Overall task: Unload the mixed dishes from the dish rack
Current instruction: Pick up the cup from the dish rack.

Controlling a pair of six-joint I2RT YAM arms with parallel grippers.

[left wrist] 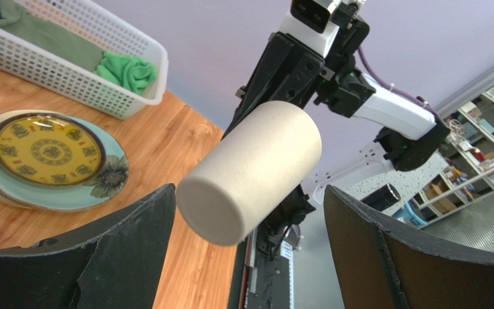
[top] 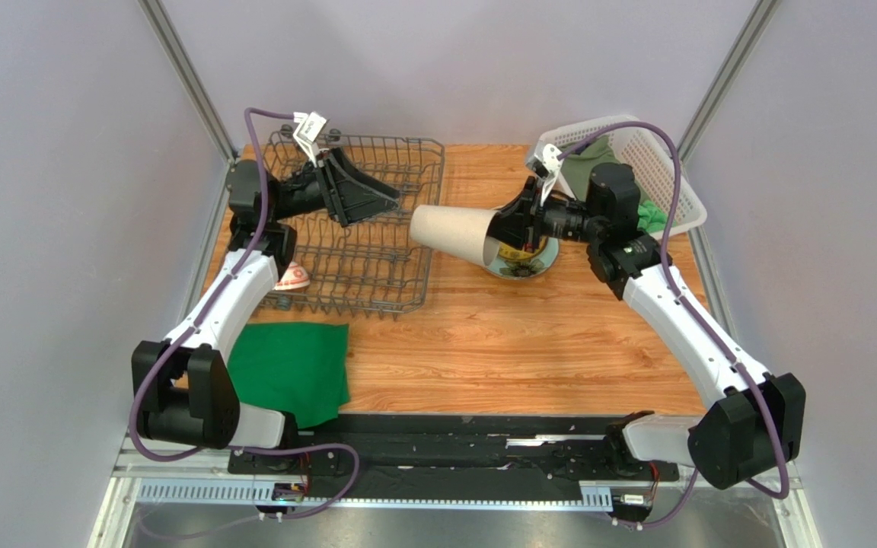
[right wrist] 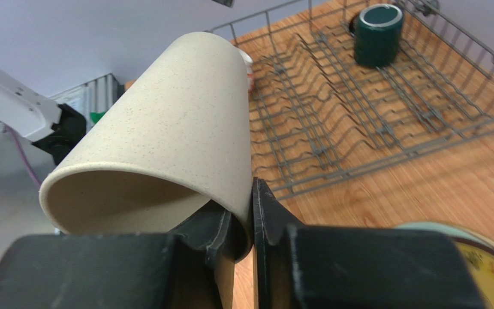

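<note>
My right gripper [top: 509, 234] is shut on the rim of the beige handleless cup [top: 455, 232], one finger inside and one outside [right wrist: 251, 215]. The cup [right wrist: 166, 122] lies sideways in the air, base toward the dish rack [top: 352, 234]. Over the rack's right part my left gripper [top: 384, 196] stands open and empty, the cup's base [left wrist: 230, 199] just in front of its wide-apart fingers [left wrist: 133, 244]. Below the right gripper the yellow patterned plate [left wrist: 46, 151] rests on the pale teal plate [left wrist: 98, 187]. A dark green mug [right wrist: 377, 32] stands in the rack [right wrist: 372, 109]. The small red-and-white bowl [top: 292, 276] lies at the rack's left edge.
A white lattice basket [top: 649, 160] holding green cloths [left wrist: 127, 71] sits at the back right. Another green cloth [top: 289, 371] lies flat at the front left. Bare wooden tabletop [top: 523, 343] stretches between the rack and the arm bases.
</note>
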